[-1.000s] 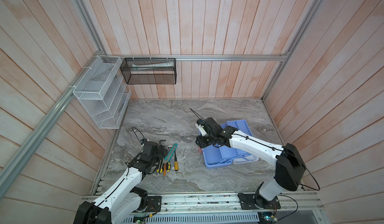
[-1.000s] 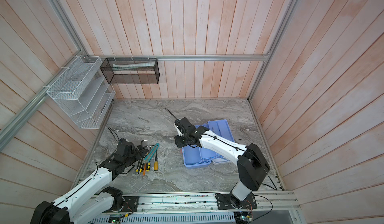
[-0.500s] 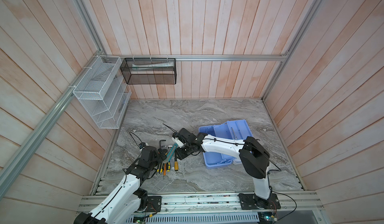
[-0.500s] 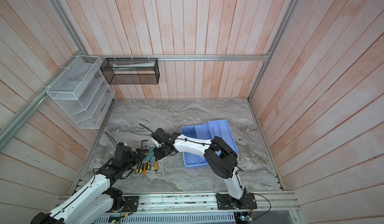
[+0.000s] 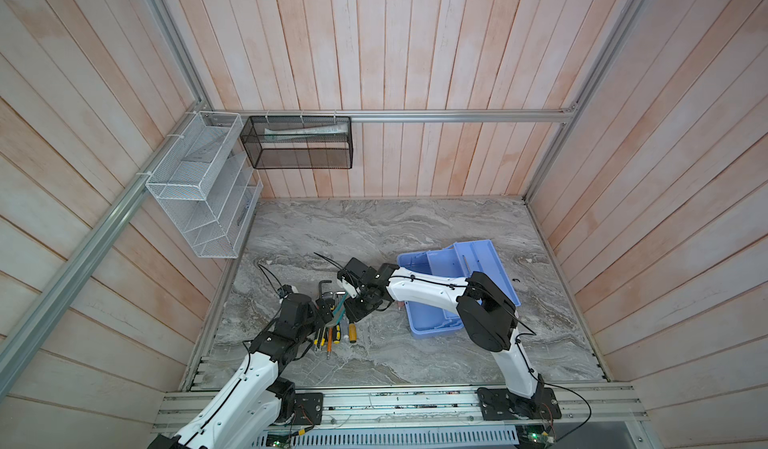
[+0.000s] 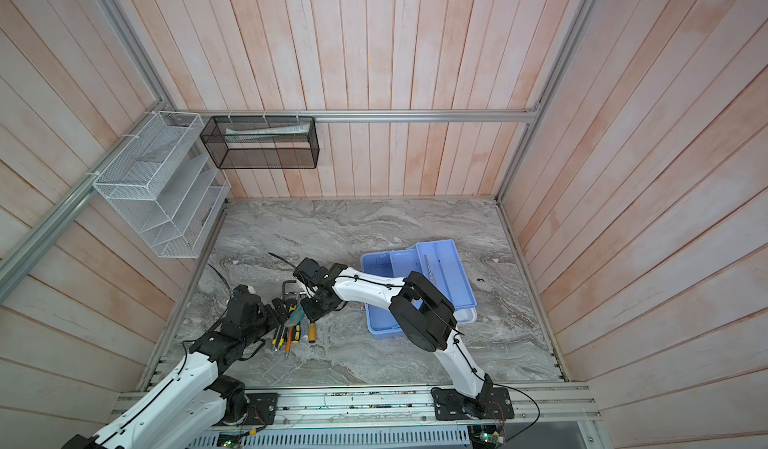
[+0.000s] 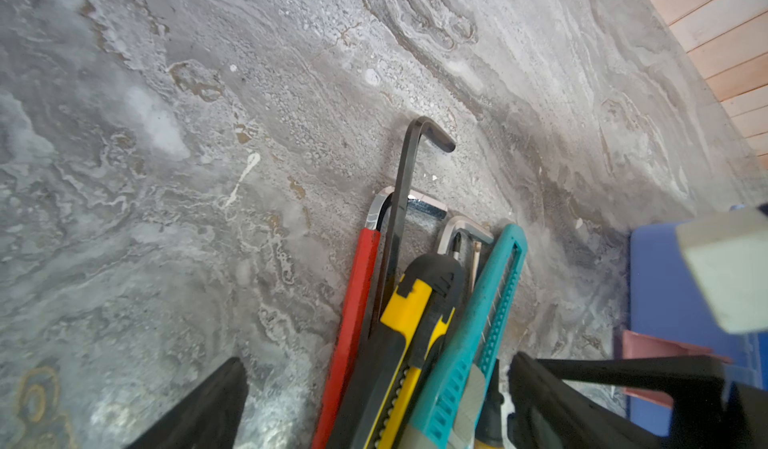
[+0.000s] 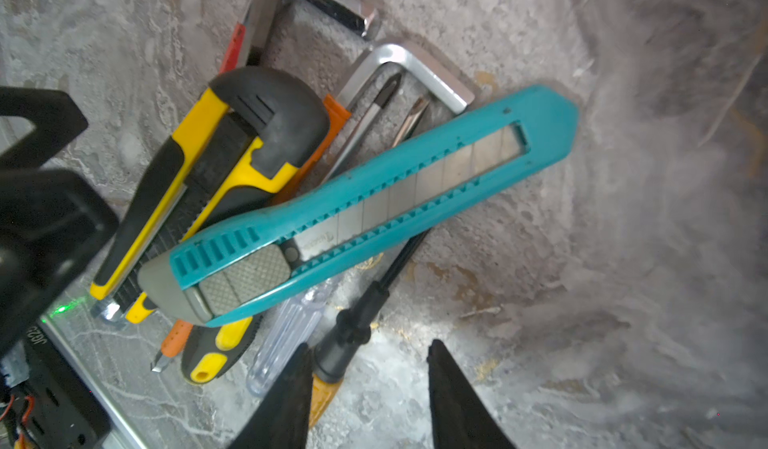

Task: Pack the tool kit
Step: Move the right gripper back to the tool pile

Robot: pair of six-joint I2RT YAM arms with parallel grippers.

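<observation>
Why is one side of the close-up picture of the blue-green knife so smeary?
Right wrist view: the blue-green knife is sharp, but the table beside it is streaked, likely motion blur; left wrist view: a white block at the edge is out of focus; both top views: crisp, evenly lit.

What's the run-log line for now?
left end effector: open at tool pile | right end effector: open by screwdriver | toolbox: open

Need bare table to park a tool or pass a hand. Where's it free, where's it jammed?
Free: back half of the table, from the white mesh rack across, behind the blue toolbox base; also the front strip between that base and the front rail. Crowded: the tool pile, left gripper and right gripper both open over it.
</observation>
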